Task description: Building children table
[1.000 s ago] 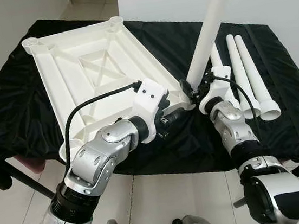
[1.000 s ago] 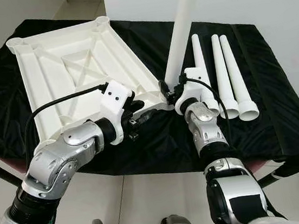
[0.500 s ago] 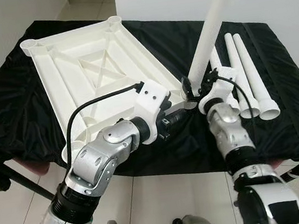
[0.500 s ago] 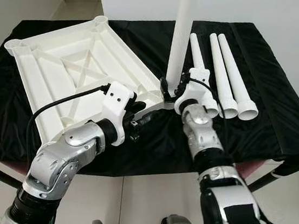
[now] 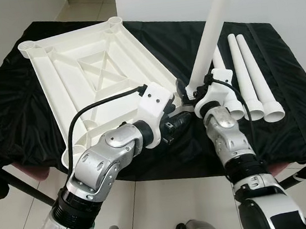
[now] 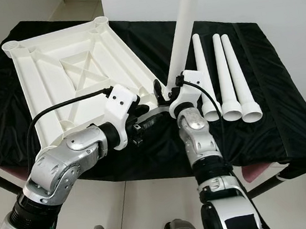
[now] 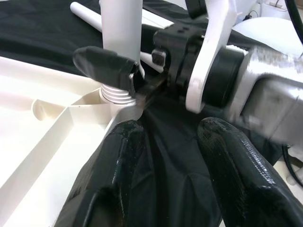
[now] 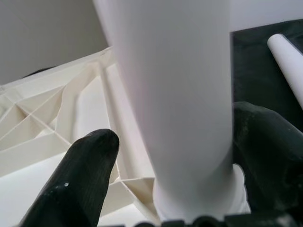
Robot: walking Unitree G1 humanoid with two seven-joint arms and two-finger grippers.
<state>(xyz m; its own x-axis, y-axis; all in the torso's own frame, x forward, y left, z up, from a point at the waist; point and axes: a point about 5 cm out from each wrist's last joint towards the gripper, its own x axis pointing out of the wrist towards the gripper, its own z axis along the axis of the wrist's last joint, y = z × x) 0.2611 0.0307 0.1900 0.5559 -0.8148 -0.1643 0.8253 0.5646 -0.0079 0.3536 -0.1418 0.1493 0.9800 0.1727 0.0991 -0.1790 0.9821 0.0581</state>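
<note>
The white tabletop (image 5: 101, 79) lay upside down on a black cloth (image 5: 24, 108), its ribbed underside facing up, and everything else was placed around it. At the tabletop's right-hand corner, the right gripper (image 5: 196, 89) had a white leg (image 5: 213, 23) between its two open fingers (image 8: 78, 182), just above the threaded end; the leg rose steeply up and away from that corner, tilted rather than upright. In the left wrist view the leg's thread (image 7: 116, 92) sat at the corner socket, and whether it was seated there could not be told. The left gripper (image 5: 178, 118) hovered just beside the same corner, on the robot's side of it, its fingers (image 7: 106, 177) spread apart over the cloth with nothing between them. Three more legs (image 5: 251, 74) lay side by side on the cloth, beyond the right gripper from the tabletop, flared ends toward the robot
</note>
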